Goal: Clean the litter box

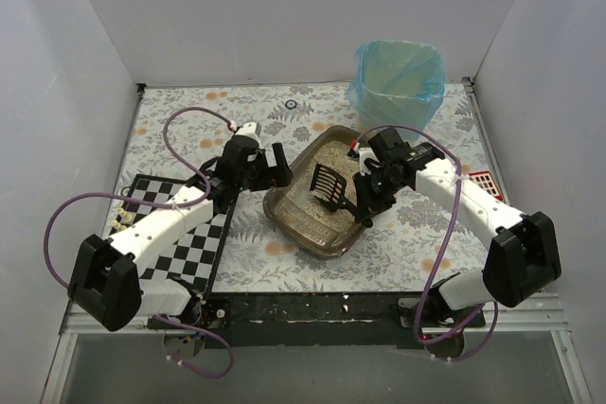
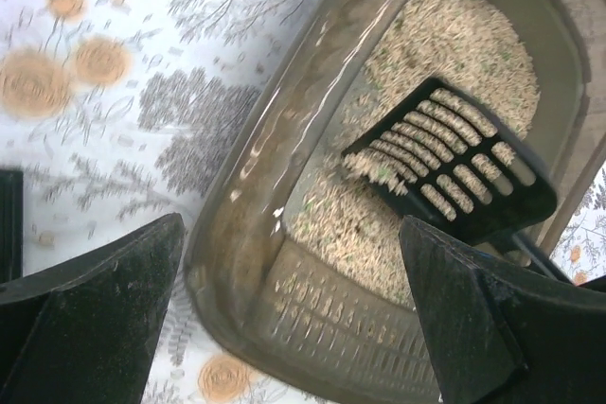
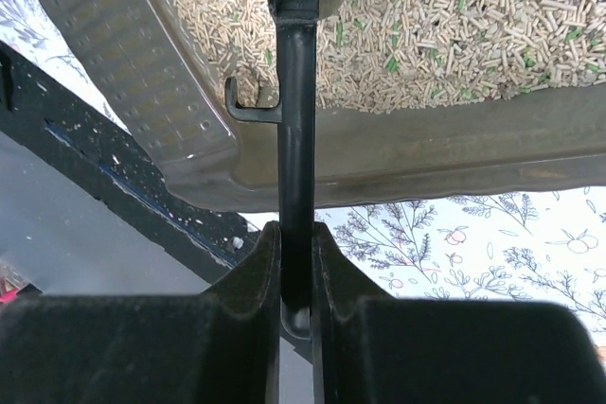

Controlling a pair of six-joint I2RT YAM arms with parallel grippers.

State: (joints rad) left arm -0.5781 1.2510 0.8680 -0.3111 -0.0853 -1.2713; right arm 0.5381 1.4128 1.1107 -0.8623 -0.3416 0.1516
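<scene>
I have the litter box sitting just right of the bench's middle, skewed so its long axis runs from 1 to 7 o'clock. Pale pellet litter covers its floor.

My right arm reaches in from 3 o'clock. Its jaws are clamped on the thin handle of the black slotted scoop. The handle crosses the box's near rim, and the scoop head sits tilted in the litter with pellets on its slots.

My left arm comes in from 9 o'clock. Its jaws stand wide apart and hold nothing. In the left wrist view the fingers straddle a rounded corner of the box without touching it.

The blue-bagged bin stands at 1 o'clock from the box, close to the back wall. The chessboard lies at 8 o'clock, near the box but apart from it. Open floral cloth shows at 11 o'clock and at 5 o'clock. The bench's dark front edge runs near the box's 6 o'clock corner. White walls close in on three sides.
</scene>
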